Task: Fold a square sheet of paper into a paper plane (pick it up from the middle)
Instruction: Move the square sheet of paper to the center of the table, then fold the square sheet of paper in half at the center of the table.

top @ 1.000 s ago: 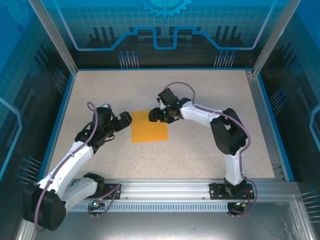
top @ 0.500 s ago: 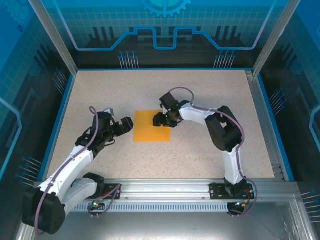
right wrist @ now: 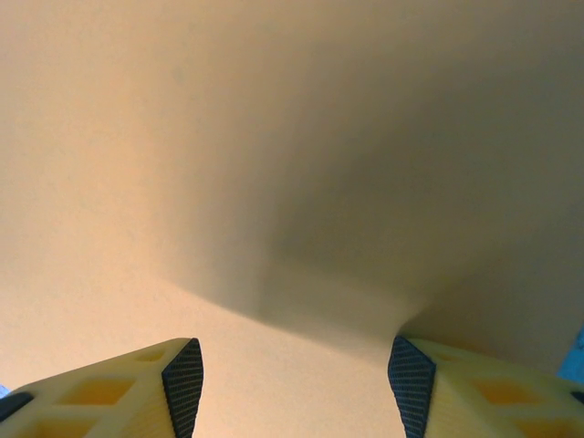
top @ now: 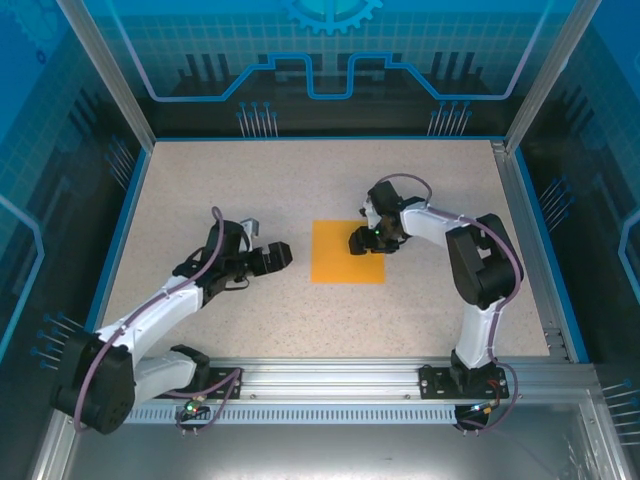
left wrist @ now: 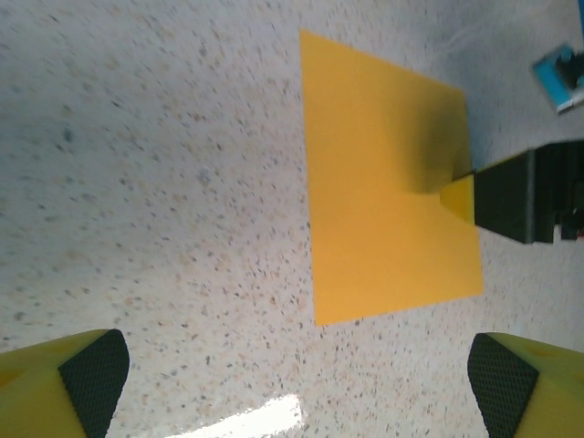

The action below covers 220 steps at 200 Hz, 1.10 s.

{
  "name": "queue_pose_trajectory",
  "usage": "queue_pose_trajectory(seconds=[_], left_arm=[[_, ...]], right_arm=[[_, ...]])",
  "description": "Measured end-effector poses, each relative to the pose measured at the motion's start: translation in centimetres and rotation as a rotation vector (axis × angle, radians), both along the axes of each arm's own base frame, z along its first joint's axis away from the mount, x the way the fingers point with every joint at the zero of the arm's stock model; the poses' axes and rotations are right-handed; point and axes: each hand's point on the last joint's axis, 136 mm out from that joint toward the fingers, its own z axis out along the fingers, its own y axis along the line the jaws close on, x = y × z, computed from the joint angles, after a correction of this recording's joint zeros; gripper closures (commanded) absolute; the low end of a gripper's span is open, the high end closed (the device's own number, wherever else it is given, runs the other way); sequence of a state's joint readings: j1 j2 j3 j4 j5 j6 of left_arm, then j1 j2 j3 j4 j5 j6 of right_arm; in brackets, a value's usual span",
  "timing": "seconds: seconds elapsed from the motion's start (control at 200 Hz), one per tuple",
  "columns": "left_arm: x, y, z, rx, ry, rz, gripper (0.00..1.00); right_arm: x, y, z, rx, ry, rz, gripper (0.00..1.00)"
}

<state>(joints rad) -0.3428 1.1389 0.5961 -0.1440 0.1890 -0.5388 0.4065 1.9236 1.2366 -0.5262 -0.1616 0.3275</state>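
Observation:
The square sheet of paper [top: 347,251] lies flat on the speckled table, plain orange-yellow. My right gripper [top: 366,241] is down on the sheet's right part, fingertips spread and resting on the paper; in the right wrist view the gripper [right wrist: 297,376] has the paper [right wrist: 274,137] spreading under and ahead of it. My left gripper [top: 283,255] hovers just left of the sheet, wide open and holding nothing. In the left wrist view the paper [left wrist: 383,182] lies ahead of the left gripper [left wrist: 297,383], with a right fingertip [left wrist: 459,199] on its far edge.
A blue rim [top: 128,215] borders the tabletop, with frame posts and see-through walls around it. An aluminium rail [top: 330,375] with the arm bases runs along the near edge. Bare table lies behind and in front of the sheet.
The sheet has slid to the right across the table together with my right gripper. My left gripper has followed it rightward, staying open.

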Motion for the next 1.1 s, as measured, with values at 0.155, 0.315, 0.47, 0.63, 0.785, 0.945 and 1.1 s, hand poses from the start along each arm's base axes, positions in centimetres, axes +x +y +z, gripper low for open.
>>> queue_pose_trajectory(seconds=[0.155, 0.315, 0.47, 0.63, 0.785, 0.945, 1.1], left_arm=[[0.3, -0.6, 0.1, 0.012, -0.002, -0.026, 0.01], [0.6, -0.3, 0.2, 0.034, -0.015, -0.013, 0.01], [0.7, 0.0, 0.1, 0.047, -0.015, -0.001, 0.01], [1.0, -0.1, -0.6, 0.059, 0.014, -0.001, 0.01], [1.2, -0.2, -0.8, 0.062, 0.022, -0.001, 0.01], [1.3, -0.2, -0.8, 0.066, 0.026, -0.004, 0.01], [1.3, -0.2, -1.0, 0.076, 0.027, -0.013, 0.01]], right_arm=[[0.1, -0.1, 0.3, -0.058, 0.003, 0.043, 0.36], [0.5, -0.1, 1.7, -0.163, -0.019, 0.018, 0.26], [1.0, 1.9, 4.3, -0.241, -0.079, -0.049, 0.13], [0.6, 3.5, 3.6, -0.270, -0.059, -0.124, 0.02], [0.3, 3.9, 1.4, -0.331, -0.003, -0.167, 0.01], [0.3, 4.2, 0.7, -0.344, 0.018, -0.188, 0.01], [0.5, 4.4, 1.1, -0.340, 0.019, -0.201, 0.01]])
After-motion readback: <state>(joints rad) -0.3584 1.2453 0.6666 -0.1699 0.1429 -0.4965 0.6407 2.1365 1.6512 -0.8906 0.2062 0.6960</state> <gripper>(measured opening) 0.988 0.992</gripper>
